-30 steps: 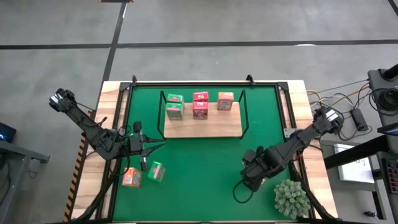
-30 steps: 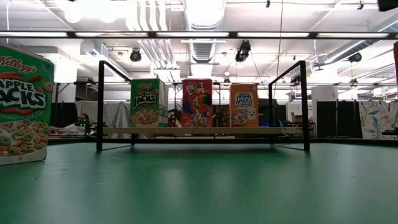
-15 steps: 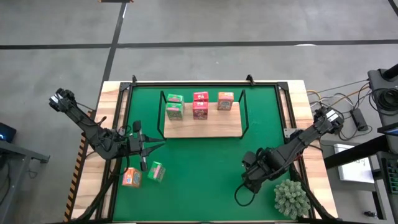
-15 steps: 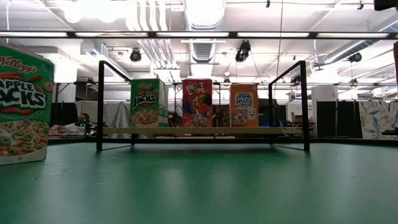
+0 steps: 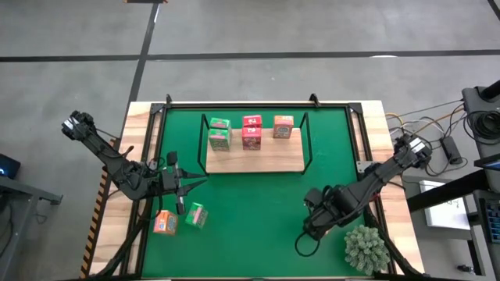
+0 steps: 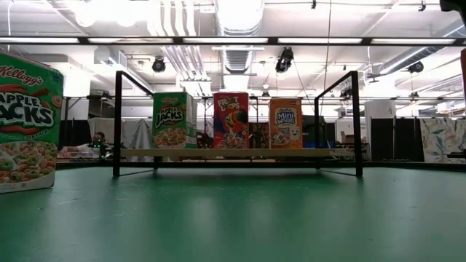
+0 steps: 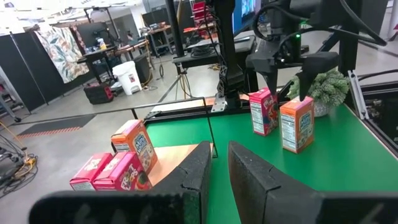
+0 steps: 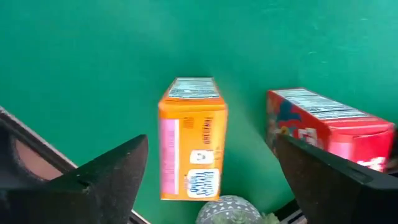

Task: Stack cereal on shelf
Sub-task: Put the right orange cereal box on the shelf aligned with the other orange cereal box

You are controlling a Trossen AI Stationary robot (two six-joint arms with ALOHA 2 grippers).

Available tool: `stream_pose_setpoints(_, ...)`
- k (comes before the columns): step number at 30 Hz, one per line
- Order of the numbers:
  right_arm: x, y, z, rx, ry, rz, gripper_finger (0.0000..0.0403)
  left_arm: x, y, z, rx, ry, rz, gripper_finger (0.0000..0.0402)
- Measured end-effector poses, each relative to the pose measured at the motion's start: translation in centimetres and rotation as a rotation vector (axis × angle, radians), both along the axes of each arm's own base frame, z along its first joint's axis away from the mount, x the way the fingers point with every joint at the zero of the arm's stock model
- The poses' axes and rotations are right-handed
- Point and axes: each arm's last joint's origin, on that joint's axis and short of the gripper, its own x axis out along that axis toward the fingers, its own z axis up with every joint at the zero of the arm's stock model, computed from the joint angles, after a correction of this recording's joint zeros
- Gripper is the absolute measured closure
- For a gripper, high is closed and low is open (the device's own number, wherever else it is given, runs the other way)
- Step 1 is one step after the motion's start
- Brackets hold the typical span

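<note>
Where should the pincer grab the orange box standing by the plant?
Across its two broad faces, near the top, coming from above. The orange box stands upright with its narrow top toward the open right pincer, free on both sides; the red box stands apart from it.

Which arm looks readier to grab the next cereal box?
Right. The right gripper hangs open directly above an orange cereal box, a finger on either side. The left gripper points toward the shelf, not at the green box beside it.
</note>
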Motion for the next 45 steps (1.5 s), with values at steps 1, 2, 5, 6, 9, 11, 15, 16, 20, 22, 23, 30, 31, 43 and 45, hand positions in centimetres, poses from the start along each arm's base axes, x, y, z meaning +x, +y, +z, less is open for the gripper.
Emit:
stream_pose_setpoints(1,0.1,0.2,-0.1,0.005,-0.008,0.003,0.0056,0.0,0.0,0.0,0.0,0.0,0.0,0.0362)
stream_pose_setpoints(2,0.1,0.3,-0.2,0.008,-0.012,0.007,0.0055,0.0,0.0,0.0,-0.001,0.0,0.0,0.0362)
stream_pose_setpoints(5,0.4,0.7,-0.7,-0.001,0.002,0.016,0.0054,0.0,0.0,0.0,-0.006,-0.002,0.0,0.0362)
stream_pose_setpoints(6,0.5,0.9,-1.0,-0.008,0.01,0.022,0.0054,0.0,0.0,0.0,-0.008,-0.002,0.001,0.0362)
stream_pose_setpoints(9,0.9,1.3,-2.0,-0.03,0.043,0.036,0.0057,0.0,0.0,0.0,-0.02,-0.004,0.002,0.0362)
stream_pose_setpoints(11,1.2,1.5,-2.6,-0.041,0.058,0.065,0.0061,0.0,0.0,0.0,-0.021,-0.003,0.002,0.0362)
stream_pose_setpoints(15,1.6,1.8,-3.6,-0.052,0.089,0.094,0.0078,0.0,0.0,0.0,-0.021,-0.003,0.002,0.0362)
stream_pose_setpoints(16,1.7,1.8,-3.7,-0.053,0.092,0.094,0.0084,0.0,0.0,0.0,-0.021,-0.003,0.002,0.0362)
stream_pose_setpoints(20,1.6,1.9,-3.7,-0.039,0.102,0.083,0.0114,0.0,0.0,0.0,-0.008,0.0,0.001,0.0362)
stream_pose_setpoints(22,1.6,1.9,-3.6,-0.038,0.101,0.073,0.0131,0.0,0.0,0.0,0.002,0.003,0.0,0.0362)
stream_pose_setpoints(23,1.6,1.8,-3.6,-0.037,0.1,0.07,0.0139,0.0,0.0,0.0,0.003,0.003,0.0,0.0362)
stream_pose_setpoints(30,1.6,1.8,-3.5,-0.037,0.097,0.071,0.0183,0.0,0.0,0.3,0.037,0.005,-0.004,0.0362)
stream_pose_setpoints(31,1.6,1.8,-3.5,-0.036,0.097,0.071,0.0187,0.0,0.0,0.4,0.04,0.003,-0.004,0.0362)
stream_pose_setpoints(43,1.7,1.8,-3.5,-0.055,0.077,0.073,0.021,0.0,0.0,0.7,0.11,0.014,-0.01,0.0362)
stream_pose_setpoints(45,1.7,1.8,-3.5,-0.054,0.075,0.078,0.0214,0.0,0.0,0.7,0.118,0.015,-0.011,0.0362)
